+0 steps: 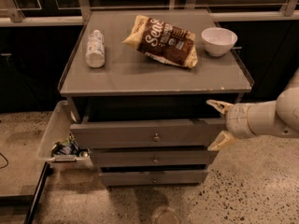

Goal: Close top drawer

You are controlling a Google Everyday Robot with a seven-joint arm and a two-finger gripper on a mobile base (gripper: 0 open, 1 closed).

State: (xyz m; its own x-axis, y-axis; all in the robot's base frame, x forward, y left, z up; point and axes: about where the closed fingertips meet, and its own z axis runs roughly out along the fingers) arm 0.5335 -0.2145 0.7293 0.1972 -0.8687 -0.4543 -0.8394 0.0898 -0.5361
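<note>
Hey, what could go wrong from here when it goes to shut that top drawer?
The open pincer sits at the right end of the top drawer, far from the knob; pushing there might skew and jam it. Its upper finger points toward the gap under the cabinet top and could get pinched. A hard shove may jolt the white bowl above.
</note>
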